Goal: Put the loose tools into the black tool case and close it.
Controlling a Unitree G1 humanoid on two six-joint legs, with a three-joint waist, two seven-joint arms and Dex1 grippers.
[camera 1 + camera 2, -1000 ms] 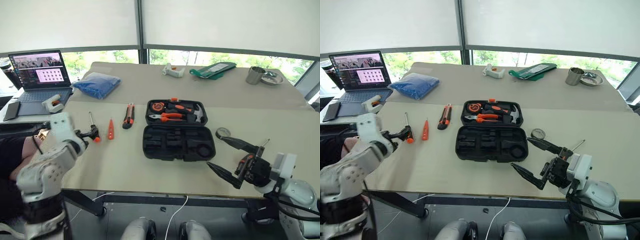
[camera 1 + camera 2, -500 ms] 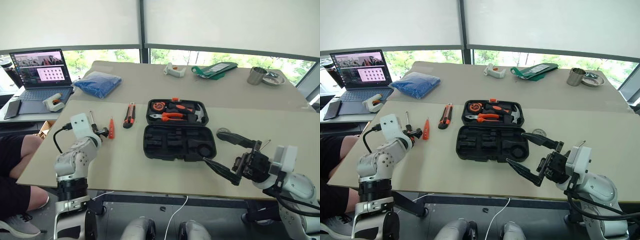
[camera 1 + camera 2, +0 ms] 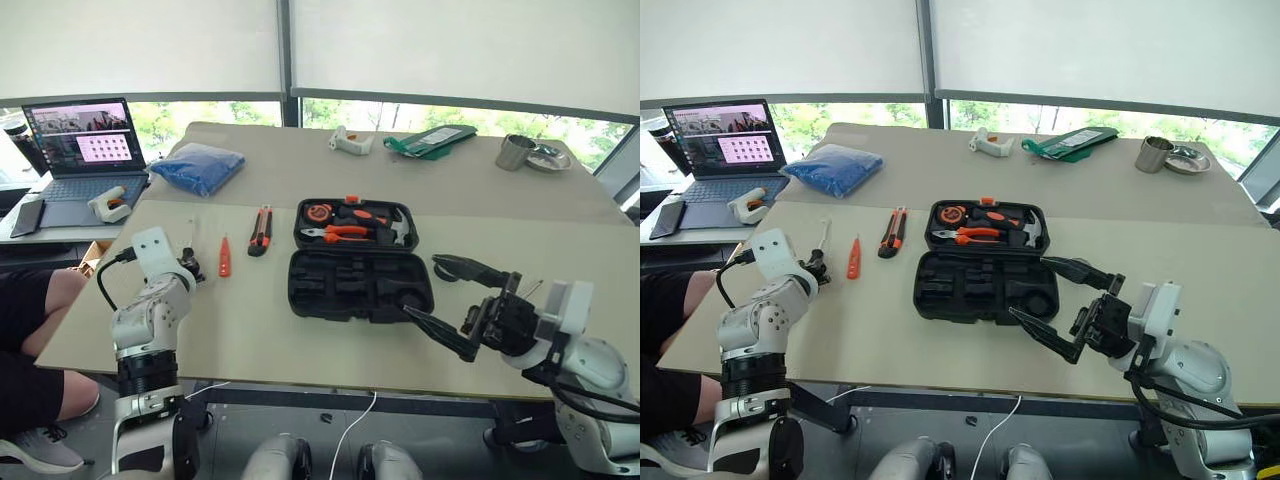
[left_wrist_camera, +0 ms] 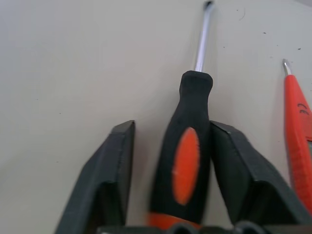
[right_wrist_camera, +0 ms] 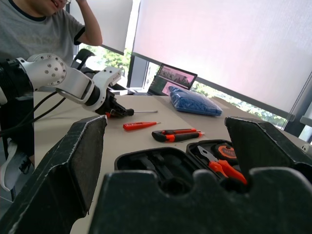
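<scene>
The black case [image 3: 360,268] lay open near the middle of the desk [image 3: 250,330], its lid half toward the windows already holding pliers, a tape measure and a hammer, its near half showing bare recesses. Left of the case lay a row of loose tools: the knife [image 3: 260,229] closest to it, then the slim tester [image 3: 224,257], then a screwdriver [image 4: 187,151] farthest out, near the desk's left edge.

The left claw [image 3: 187,267] sat low over that screwdriver, fingers [image 4: 109,180] on either side of the black-and-orange handle. One finger pressed the handle; the other stood just off it, so the claw was partly closed around the handle and not clearly gripping. The shaft pointed away across bare desk, and the tester lay just beside the claw on the case side.

The right claw [image 3: 455,305] hovered just right of the case, near its front right corner, fingers spread wide and holding nothing. A small tape roll [image 3: 447,270] lay on the desk partly hidden behind its upper finger.

A broad strip of bare desk ran between the case and the front edge, and more between the tester and the case. Well beyond the case lay a blue bag [image 3: 197,165], a glue gun [image 3: 350,142] and a metal cup [image 3: 514,151]. A laptop [image 3: 82,147] stood on a side surface past the left edge, and a person [image 5: 44,29] sat there.
</scene>
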